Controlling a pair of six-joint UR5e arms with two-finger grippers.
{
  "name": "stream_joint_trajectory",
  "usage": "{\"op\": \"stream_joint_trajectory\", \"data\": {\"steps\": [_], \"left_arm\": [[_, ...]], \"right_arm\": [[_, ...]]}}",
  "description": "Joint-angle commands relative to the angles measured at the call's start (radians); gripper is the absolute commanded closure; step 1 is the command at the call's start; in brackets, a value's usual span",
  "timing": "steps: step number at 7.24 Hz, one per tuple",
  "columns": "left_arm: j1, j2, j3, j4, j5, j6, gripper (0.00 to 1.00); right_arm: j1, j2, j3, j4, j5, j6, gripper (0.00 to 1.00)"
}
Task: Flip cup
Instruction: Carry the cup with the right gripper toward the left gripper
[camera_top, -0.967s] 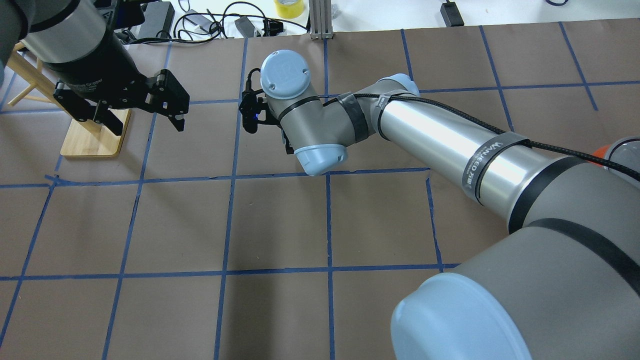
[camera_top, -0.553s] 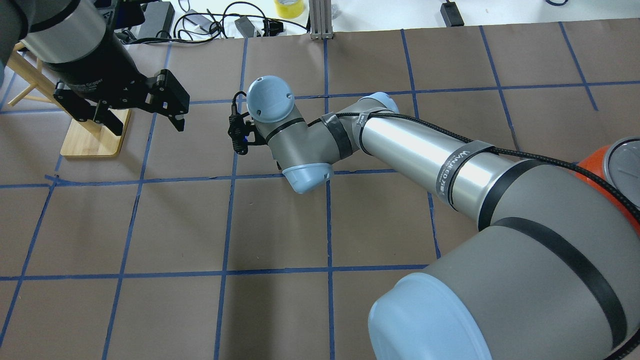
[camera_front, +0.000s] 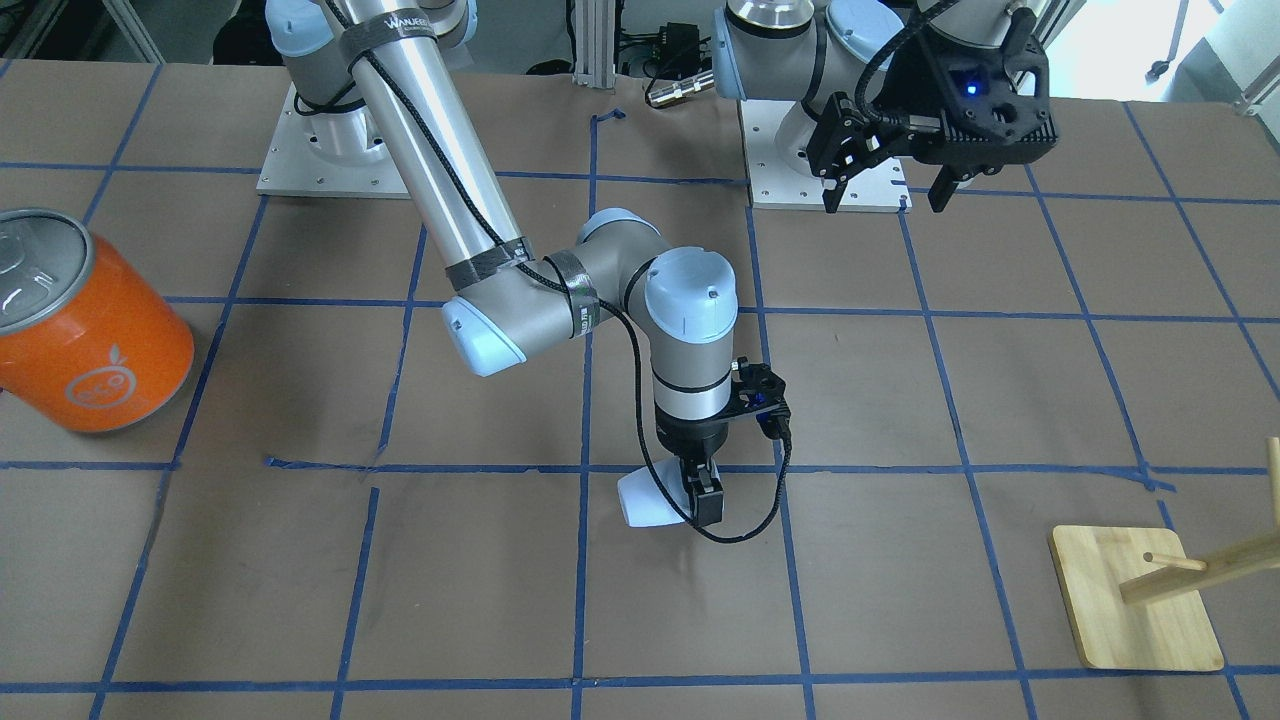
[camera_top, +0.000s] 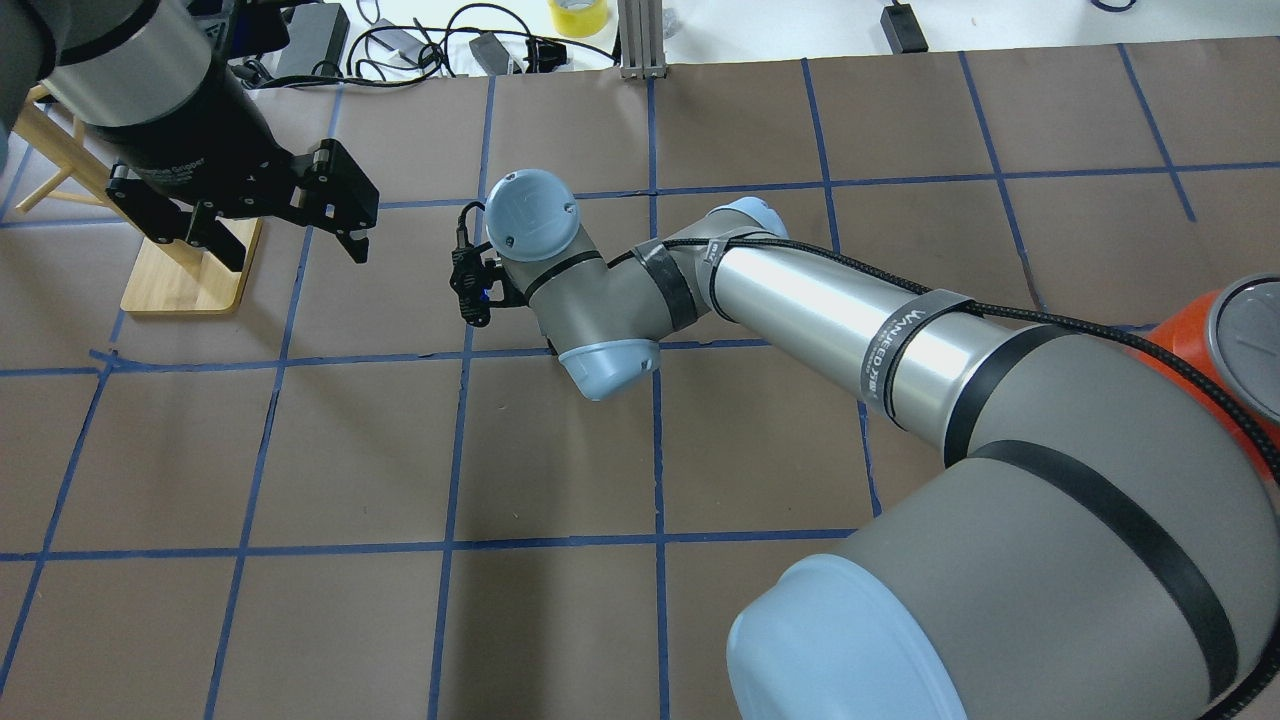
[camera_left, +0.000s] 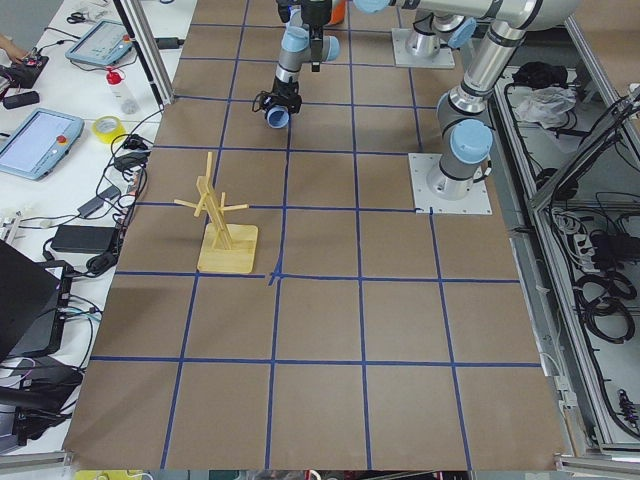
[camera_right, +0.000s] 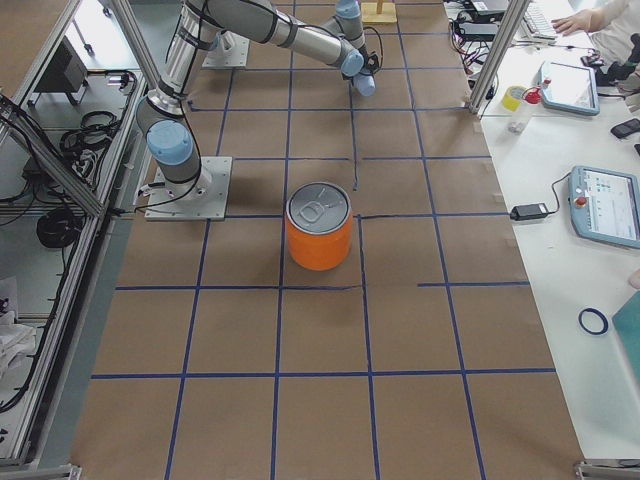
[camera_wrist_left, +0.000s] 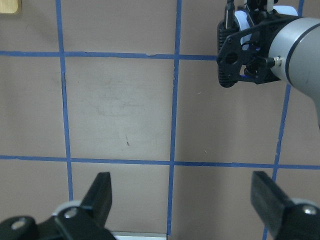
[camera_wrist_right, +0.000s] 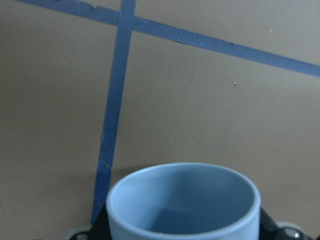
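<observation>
The pale lavender-blue cup (camera_front: 645, 508) hangs tilted on its side in my right gripper (camera_front: 700, 497), low over the brown table near its middle. I cannot tell whether it touches the table. The right wrist view looks into the cup's open mouth (camera_wrist_right: 182, 205), held between the jaws. In the overhead view the right wrist (camera_top: 530, 215) hides the cup and the gripper. My left gripper (camera_front: 885, 190) is open and empty, raised well apart from the cup; it also shows in the overhead view (camera_top: 290, 250) and in its own wrist view (camera_wrist_left: 185, 200).
A large orange can (camera_front: 85, 330) with a silver lid stands on the robot's right side (camera_top: 1235, 345). A wooden peg stand (camera_front: 1135, 600) stands on the left side, in front of the left arm (camera_top: 185, 280). Blue tape lines grid the table.
My right arm has swung toward the overhead view's left and drawn nearer, and its wrist has turned. More of the orange can shows now. The left arm has not moved.
</observation>
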Motion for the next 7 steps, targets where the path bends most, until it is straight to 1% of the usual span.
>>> {"op": "stream_joint_trajectory", "data": {"steps": [1,3,4,5,6,7], "left_arm": [[0.000,0.000,0.002,0.000,0.000,0.000,0.00],[0.000,0.000,0.000,0.001,0.000,0.000,0.00],[0.000,0.000,0.002,0.001,-0.001,0.000,0.00],[0.003,-0.002,0.006,0.000,-0.008,0.000,0.00],[0.005,-0.003,0.006,0.001,-0.011,-0.002,0.00],[0.009,-0.003,0.012,0.003,-0.006,0.014,0.00]], "right_arm": [[0.001,0.017,0.001,0.000,0.045,0.032,0.02],[0.001,0.007,0.001,0.002,0.036,0.055,0.00],[-0.001,-0.007,-0.001,0.024,0.035,0.083,0.00],[-0.001,-0.033,-0.004,0.069,0.030,0.135,0.00],[-0.001,-0.067,-0.007,0.110,0.027,0.137,0.00],[-0.005,-0.122,-0.016,0.182,0.027,0.138,0.00]]}}
